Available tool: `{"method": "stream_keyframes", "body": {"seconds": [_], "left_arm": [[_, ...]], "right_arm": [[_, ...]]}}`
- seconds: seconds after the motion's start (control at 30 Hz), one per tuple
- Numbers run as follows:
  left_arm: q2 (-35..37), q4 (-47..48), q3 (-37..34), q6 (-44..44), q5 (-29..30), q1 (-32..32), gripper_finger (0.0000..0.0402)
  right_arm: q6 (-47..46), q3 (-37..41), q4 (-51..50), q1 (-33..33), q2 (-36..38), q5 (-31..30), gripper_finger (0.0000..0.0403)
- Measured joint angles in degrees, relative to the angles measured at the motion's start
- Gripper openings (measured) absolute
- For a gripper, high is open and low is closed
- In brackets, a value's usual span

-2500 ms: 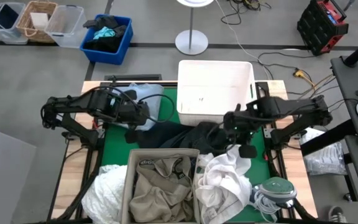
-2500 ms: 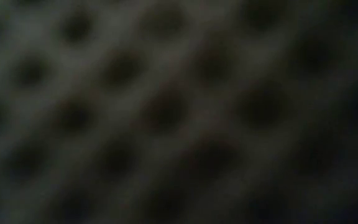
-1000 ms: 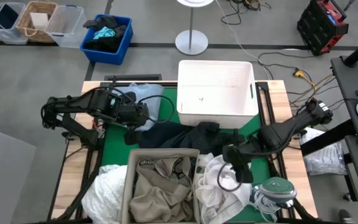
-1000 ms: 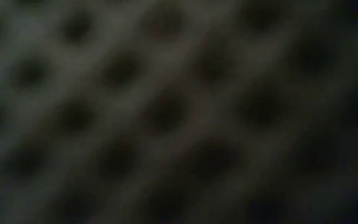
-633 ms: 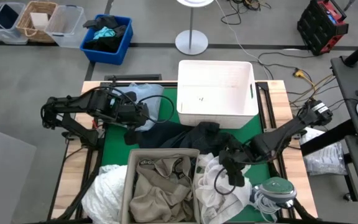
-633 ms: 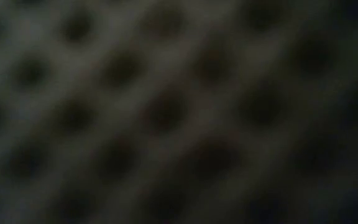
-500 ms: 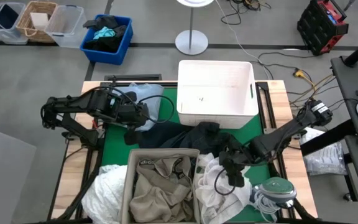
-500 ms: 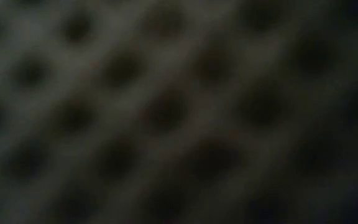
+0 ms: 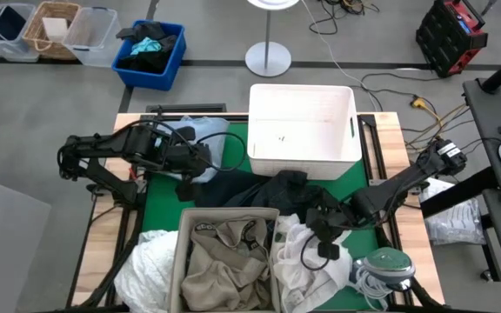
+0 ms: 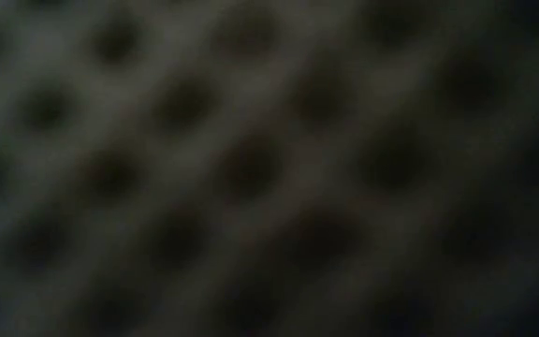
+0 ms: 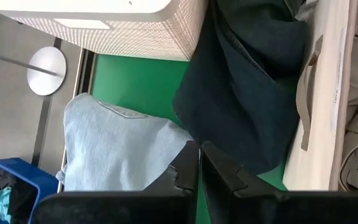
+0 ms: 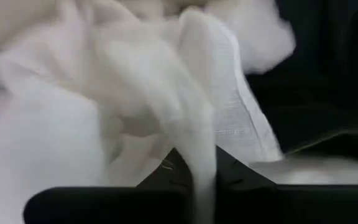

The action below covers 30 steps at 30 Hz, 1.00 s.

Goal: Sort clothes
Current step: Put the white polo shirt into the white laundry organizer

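My right gripper (image 9: 323, 248) is down on the white cloth (image 9: 307, 261) at the near right of the table; in the right wrist view its fingers (image 12: 176, 168) are pinched together on a fold of that cloth (image 12: 197, 124). Beside it sits the grey bin (image 9: 183, 261) holding khaki pieces (image 9: 224, 261), with another white heap (image 9: 146, 265) to its left. A green-lidded object (image 9: 388, 263) lies just right of the gripper. Mid-table, dark clothes (image 9: 263, 191) sprawl between the bins. My left gripper (image 9: 191, 169) waits there, fingers (image 11: 188, 168) nearly together, empty, beside the blue shirt (image 11: 114, 146). The white bin (image 9: 303, 130) stands behind. The low view is blocked.
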<state>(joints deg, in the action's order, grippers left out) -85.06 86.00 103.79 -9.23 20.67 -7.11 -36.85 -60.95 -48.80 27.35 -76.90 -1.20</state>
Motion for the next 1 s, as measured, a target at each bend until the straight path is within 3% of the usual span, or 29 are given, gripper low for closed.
{"method": "stream_keyframes", "body": {"seconds": [0.23,0.33,0.5,0.6,0.73,0.9,1.0], "left_arm": [[0.00,0.02,0.00,-0.19,0.00,0.00,0.0000],[0.00,0.02,0.00,0.12,0.00,0.00,0.0000],[-0.02,-0.02,0.00,0.77,0.00,0.00,0.0000],[-0.02,-0.42,0.00,0.70,0.00,0.00,0.0000],[-0.07,-0.62,0.88,0.64,0.00,0.00,0.0000],[-0.07,-0.91,3.00,-0.55,0.00,0.00,0.0000],[-0.07,-1.02,4.28,-1.24,0.00,0.00,0.0000]], "right_arm": [[4.05,-17.07,-13.26,-0.36,2.49,-6.45,0.0009],[5.67,-25.04,-16.66,-1.10,3.85,-13.22,0.0009],[14.24,-37.23,-13.55,-1.89,5.66,-28.86,0.0008],[25.57,-43.74,-6.99,-2.11,5.88,-38.42,0.0008],[48.35,-51.56,7.44,-3.02,5.36,-45.64,0.0008],[82.61,-57.61,34.66,-5.19,2.96,-50.44,0.0008],[99.82,-59.86,51.65,-7.91,0.90,-49.77,0.0008]]}}
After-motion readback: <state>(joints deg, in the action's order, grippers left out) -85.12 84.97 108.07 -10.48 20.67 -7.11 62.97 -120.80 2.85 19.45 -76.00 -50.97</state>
